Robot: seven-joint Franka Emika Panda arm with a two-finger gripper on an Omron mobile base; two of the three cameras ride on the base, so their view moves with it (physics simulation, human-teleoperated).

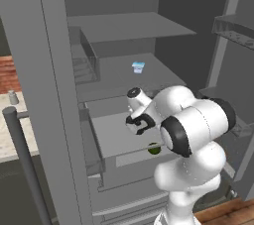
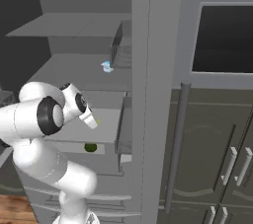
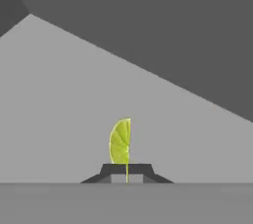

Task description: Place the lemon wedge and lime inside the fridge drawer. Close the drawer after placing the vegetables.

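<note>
gripper point(image 3: 127, 174) pinching lemon wedge point(image 3: 120, 141), above fridge drawer point(image 1: 119, 135)

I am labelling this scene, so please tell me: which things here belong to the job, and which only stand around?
For the job:
- lemon wedge, held in the shut pincer
- lime, in the drawer
- fridge drawer, open

Just standing around:
- small blue-white cup on a shelf
- grey shaker on the counter
</note>
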